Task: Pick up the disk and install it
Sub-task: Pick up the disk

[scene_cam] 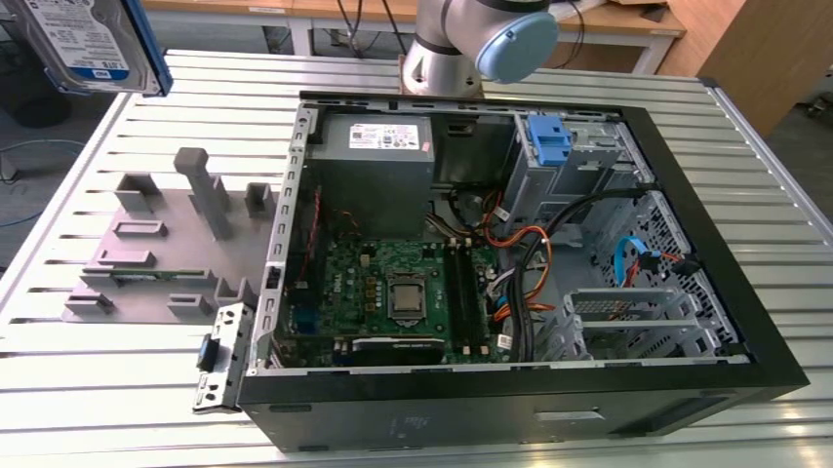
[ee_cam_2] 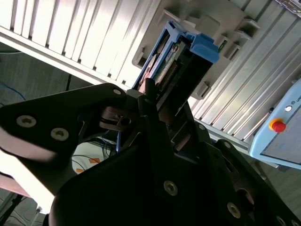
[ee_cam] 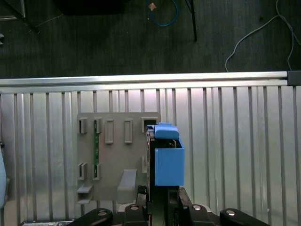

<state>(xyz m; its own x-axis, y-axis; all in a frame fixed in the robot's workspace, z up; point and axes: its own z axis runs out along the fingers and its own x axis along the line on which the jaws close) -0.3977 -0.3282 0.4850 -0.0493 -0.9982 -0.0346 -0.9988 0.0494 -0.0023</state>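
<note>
Silver arm (scene_cam: 440,60), pale blue joint cap (scene_cam: 517,41), black tool (ee_cam_2: 167,101) with silver screws (ee_cam_2: 170,188)

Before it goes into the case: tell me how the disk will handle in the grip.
The disk looks like a rigid metal slab, so probably stiff and fairly heavy for its size. Its smooth blue carrier may slip between the fingers. Held by one end, it could tilt.

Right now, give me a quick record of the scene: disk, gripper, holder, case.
disk: held in the air over the table
gripper: shut on the disk
holder: grey, on the table, at the exterior view's left of the case
case: open, lying on its side
task: disk not yet installed
</note>
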